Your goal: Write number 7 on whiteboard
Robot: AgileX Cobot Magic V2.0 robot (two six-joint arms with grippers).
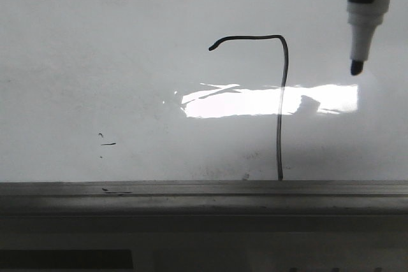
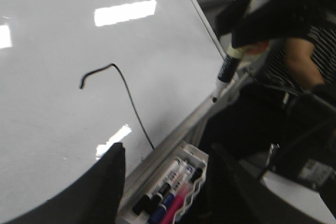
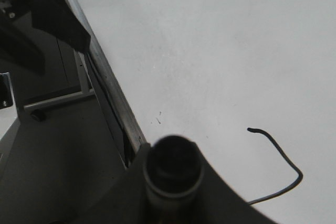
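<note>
**Ana:** Ledge (image 1: 204, 189) sitting closest to the front camera, and the 7 (image 1: 279, 106) is sitting right above it on the board (image 1: 95, 62) — hooked top stroke, rounded corner, stem running all the way down to that ledge.

**Ben:** And the marker (image 1: 362, 23) is hanging off to the 7's right, tip clear of the surface as far as I'm judging.

**Ana:** Right gripper (image 3: 173, 182) is pinching that marker, barrel end filling its wrist view. Left gripper (image 2: 163, 182) is spread wide, holding nothing, hovering over a tray of pens (image 2: 168, 190).

**Ben:** So what's worrying you?

**Ana:** That uncapped tip. If the arm is drifting toward the board while pulling away, it's leaving a stray mark beside the stem. There are already small dashes (image 1: 107, 143) lower left.

**Ben:** And a loosening grip is dropping the marker down the board.
</note>
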